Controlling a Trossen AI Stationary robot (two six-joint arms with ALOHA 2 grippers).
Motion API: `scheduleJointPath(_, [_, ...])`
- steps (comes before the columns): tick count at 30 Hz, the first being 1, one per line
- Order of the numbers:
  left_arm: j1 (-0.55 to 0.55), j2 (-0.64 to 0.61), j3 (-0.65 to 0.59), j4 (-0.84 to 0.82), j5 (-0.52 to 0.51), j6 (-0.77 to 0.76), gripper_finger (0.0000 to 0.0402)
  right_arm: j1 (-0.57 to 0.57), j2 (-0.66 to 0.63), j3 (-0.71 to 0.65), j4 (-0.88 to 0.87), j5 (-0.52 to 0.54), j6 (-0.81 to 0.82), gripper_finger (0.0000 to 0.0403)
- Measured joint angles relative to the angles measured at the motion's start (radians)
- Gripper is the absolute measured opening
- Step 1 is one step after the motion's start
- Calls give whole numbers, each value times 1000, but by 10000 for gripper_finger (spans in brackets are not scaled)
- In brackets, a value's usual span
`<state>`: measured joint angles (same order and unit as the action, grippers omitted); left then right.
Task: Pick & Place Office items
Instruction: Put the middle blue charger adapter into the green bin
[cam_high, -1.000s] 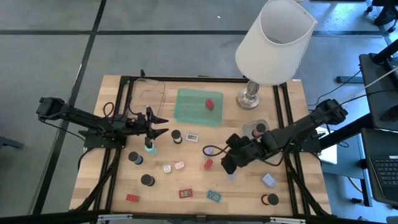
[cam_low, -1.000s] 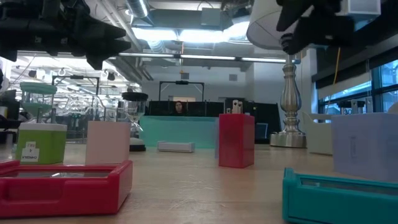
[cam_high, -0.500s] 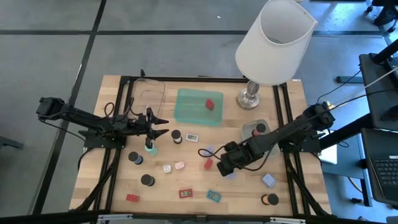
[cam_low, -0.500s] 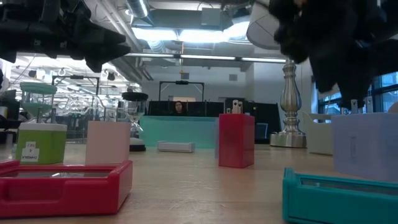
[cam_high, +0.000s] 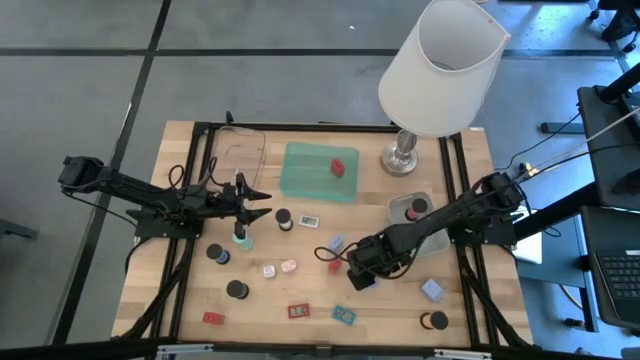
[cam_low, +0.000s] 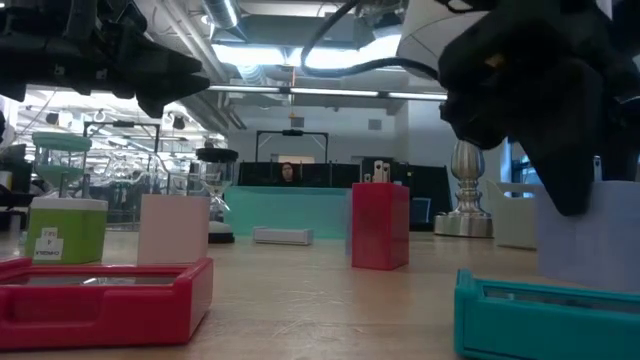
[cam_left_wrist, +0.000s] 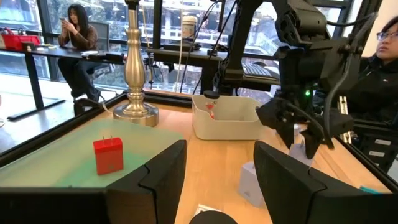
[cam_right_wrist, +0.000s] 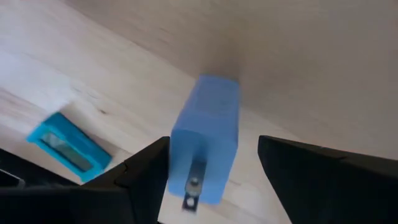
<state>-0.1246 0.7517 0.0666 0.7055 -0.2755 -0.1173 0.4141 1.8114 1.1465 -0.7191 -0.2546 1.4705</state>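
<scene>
Right tool (cam_high: 362, 277) has dropped toward 6 o'clock, jaws apart astride blue block (cam_right_wrist: 205, 140); left tool (cam_high: 258, 203) narrow, idle. Most items unsorted.

Plug block (cam_right_wrist: 205, 137) between right tool (cam_right_wrist: 211, 168) fingers, still on table (cam_right_wrist: 298, 56)

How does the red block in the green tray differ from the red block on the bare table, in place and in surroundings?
The tray block sits inside the green tray, alone there, far from both grippers. The table block stands on the bare wood among other pieces, right beside the right gripper. Both are small and red.
</scene>
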Motion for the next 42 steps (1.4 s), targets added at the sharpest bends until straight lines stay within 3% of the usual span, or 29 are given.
scheduleJointPath(5, [0,0,0,-3,0,0,185,-1,15,0,-3,-17,-145,216])
scheduleJointPath(13, [0,0,0,-9,0,0,186,-11,15,0,-3,-56,-306,120])
scheduleJointPath(23, [0,0,0,-9,-3,0,182,-107,-32,8,-28,-108,-487,121])
scheduleJointPath(28, [0,0,0,-8,-30,1,180,-200,-98,100,-124,-7,-614,121])
scheduleJointPath(35, [0,0,0,-8,-104,1,180,-352,-114,273,-159,229,-934,121])
scheduleJointPath(42, [0,0,0,-8,-134,1,180,-556,-54,331,-148,293,-1041,137])
